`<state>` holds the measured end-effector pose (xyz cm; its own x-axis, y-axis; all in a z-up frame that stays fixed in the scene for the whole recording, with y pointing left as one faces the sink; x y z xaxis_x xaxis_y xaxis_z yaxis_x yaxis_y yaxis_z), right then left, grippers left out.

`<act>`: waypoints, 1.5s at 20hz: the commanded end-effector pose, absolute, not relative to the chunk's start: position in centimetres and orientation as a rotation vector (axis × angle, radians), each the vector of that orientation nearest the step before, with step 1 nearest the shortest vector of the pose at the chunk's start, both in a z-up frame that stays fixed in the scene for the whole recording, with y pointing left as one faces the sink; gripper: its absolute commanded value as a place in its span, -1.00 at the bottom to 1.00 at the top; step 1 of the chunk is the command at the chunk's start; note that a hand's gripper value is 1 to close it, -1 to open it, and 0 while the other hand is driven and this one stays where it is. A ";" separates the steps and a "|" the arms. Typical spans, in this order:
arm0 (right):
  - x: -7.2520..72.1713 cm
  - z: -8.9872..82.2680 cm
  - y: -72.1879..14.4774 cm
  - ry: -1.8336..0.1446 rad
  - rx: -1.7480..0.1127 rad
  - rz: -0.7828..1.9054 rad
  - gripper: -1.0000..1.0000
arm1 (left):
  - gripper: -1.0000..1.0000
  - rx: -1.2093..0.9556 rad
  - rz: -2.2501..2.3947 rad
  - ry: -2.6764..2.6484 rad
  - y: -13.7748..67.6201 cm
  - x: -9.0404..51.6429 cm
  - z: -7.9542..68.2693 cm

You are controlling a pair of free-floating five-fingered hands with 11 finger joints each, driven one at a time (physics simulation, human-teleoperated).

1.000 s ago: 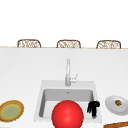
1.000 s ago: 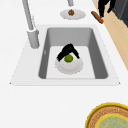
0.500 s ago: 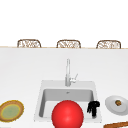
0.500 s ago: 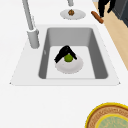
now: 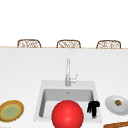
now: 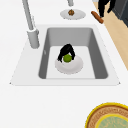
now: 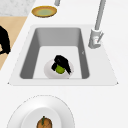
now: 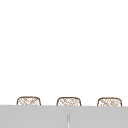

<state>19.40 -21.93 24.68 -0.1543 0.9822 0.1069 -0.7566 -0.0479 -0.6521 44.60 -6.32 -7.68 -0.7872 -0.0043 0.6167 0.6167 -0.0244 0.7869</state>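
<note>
Counter (image 5: 25,75) in white takes up most of the front view, and three woven chair backs (image 5: 29,43) stand in a row behind its far edge. The grey sink (image 6: 70,35) is set into the middle of the counter, with a tall tap (image 5: 67,72) upright on its back rim. In the front view a big red ball (image 5: 67,115) covers the front part of the sink.

On the counter to the left of the sink lies a plate with a yellow rim (image 5: 10,110). To the right lies a white plate (image 5: 112,106) with a small brown thing (image 5: 118,102) on it, and a long brown stick (image 6: 97,17) lies just beside this plate, nearer the front edge.

On the floor of the sink sits a small white dish (image 6: 75,66). One hand (image 6: 66,51) is down over it, and I cannot tell if it is the left or the right one. Its fingers are curled down around a small green fruit (image 6: 67,58) that rests on the dish, and they close on it from both sides.

The other hand (image 6: 103,7) hangs in the air in front of the counter, well apart from the sink; I cannot tell how far it is open.
</note>
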 end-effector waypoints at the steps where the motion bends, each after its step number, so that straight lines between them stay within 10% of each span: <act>1: 19.4 24.7 -21.9 -0.685 -0.434 1.605 0.00 | 1.00 -0.579 -1.899 -1.855 -6.3 41.9 -8.2; 30: 19.4 24.7 -21.9 -0.685 -0.434 1.605 0.00 | 1.00 -0.521 -1.938 -1.925 6.3 43.6 8.1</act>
<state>19.40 -21.93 24.68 -0.1543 0.9822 0.1069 -0.7566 -0.0479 -0.6521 43.75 4.84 5.91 -0.8581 -0.0293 0.5126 0.5129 -0.0029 0.8585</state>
